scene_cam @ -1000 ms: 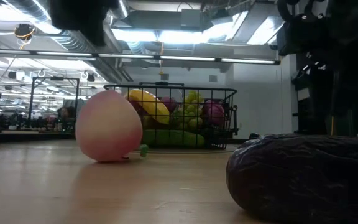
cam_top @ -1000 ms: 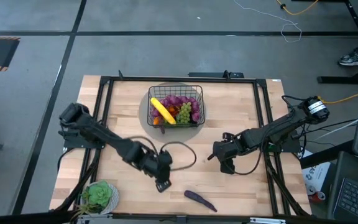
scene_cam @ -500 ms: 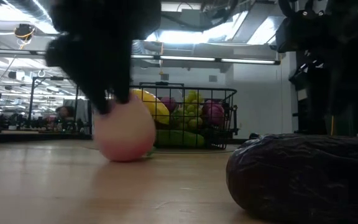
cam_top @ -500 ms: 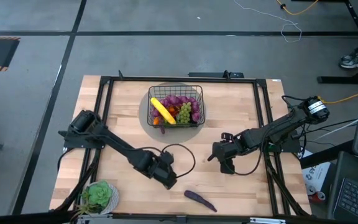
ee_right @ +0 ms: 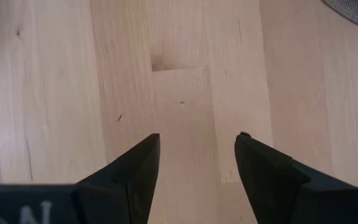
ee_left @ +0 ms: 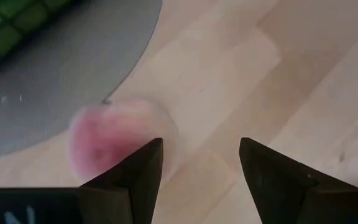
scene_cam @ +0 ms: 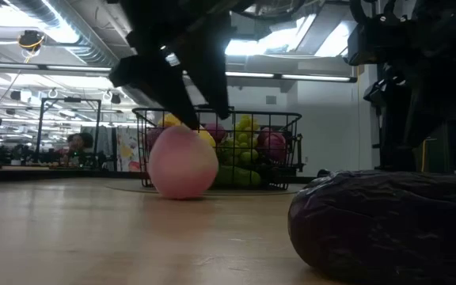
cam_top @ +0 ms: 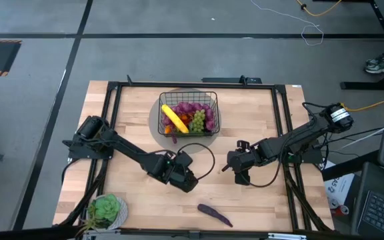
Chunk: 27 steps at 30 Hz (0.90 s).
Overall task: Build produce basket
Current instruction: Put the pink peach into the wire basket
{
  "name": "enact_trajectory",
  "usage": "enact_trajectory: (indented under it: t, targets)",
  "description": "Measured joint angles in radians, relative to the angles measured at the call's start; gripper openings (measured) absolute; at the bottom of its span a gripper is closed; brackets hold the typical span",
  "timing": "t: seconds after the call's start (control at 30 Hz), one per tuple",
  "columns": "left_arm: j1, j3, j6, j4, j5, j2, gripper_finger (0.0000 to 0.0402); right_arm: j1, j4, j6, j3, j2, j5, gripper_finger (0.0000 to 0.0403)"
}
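The left gripper sits low over the wooden table, at about 6 o'clock from the black wire basket, its jaws half open with nothing between them. In the left wrist view the pink peach lies on the wood just outside one finger, beside the round grey disc. The basket holds a banana, purple grapes and green grapes. The eggplant lies near the table's 6 o'clock edge. The right gripper waits at 4 o'clock from the basket, jaws half open over bare wood.

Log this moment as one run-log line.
left gripper open beside peach | right gripper open, idle | eggplant on table | basket part-filled
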State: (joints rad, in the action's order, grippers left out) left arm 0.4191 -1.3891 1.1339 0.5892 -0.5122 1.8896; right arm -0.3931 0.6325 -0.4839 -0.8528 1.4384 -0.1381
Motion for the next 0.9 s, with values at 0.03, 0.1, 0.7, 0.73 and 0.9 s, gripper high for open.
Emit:
enact_trajectory:
  t: [0.03,0.1,0.7,0.73,0.9]
  targets:
    - [0.0,0.0,-0.007,-0.008,-0.015,0.0,0.0208,0.0,0.0,0.0,0.0,0.0,0.0,0.0208]
    - [0.0,0.0,-0.012,-0.006,-0.023,0.0,0.0208,0.0,0.0,0.0,0.0,0.0,0.0,0.0208]
    - [0.013,0.0,0.227,0.031,0.299,-0.002,0.02,0.0,-0.002,-0.004,0.0,0.0,-0.001,0.0208]
    - [0.014,0.0,0.234,0.03,0.299,-0.002,0.02,0.0,-0.002,-0.004,0.0,0.0,-0.001,0.0208]
    - [0.015,0.0,0.287,0.03,0.339,-0.002,0.02,0.0,-0.002,-0.004,0.0,0.0,-0.001,0.0208]
